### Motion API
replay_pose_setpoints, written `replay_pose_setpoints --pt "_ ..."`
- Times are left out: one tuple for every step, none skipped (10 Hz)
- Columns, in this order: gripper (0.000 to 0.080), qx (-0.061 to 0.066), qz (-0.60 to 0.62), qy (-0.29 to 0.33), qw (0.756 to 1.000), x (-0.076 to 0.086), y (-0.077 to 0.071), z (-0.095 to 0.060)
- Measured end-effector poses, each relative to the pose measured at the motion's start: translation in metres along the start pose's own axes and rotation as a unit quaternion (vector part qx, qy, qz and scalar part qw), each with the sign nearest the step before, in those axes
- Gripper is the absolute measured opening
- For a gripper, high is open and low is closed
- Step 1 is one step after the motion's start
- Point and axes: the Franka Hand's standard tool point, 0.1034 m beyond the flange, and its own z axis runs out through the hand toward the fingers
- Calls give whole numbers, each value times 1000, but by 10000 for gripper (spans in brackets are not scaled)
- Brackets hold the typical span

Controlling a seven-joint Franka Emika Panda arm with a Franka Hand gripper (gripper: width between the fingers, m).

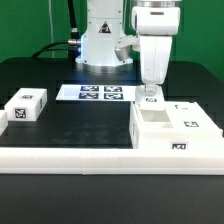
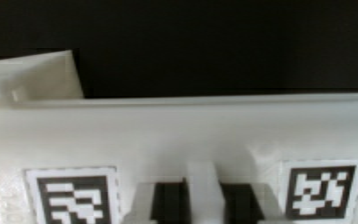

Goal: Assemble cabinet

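The cabinet (image 1: pixel 150 140) (image 2: pixel 194 125) sits on the black desk (image 1: pixel 80 125) at the exterior view's right, behind the long white rail (image 1: pixel 70 160). The pincer (image 1: pixel 151 97) (image 2: pixel 201 200) stands narrow, pinching the raised handle of a white door panel from above.

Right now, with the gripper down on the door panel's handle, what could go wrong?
1. The gripper looks pinched on only the thin handle of a door panel. A hold that small could slip, or tip the panel if it lifts.
2. The cabinet appears to rest against the long rail in front, so pressing the panel that way could jam it or twist it in the grip.
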Motion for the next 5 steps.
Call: replay_pose_setpoints --pt "70 -1 1 0 1000 -1 0 0" --pt "70 -1 1 0 1000 -1 0 0" --pt "70 -1 1 0 1000 -1 1 0" --pt "70 -1 1 0 1000 -1 1 0" --pt "70 -1 1 0 1000 -1 1 0"
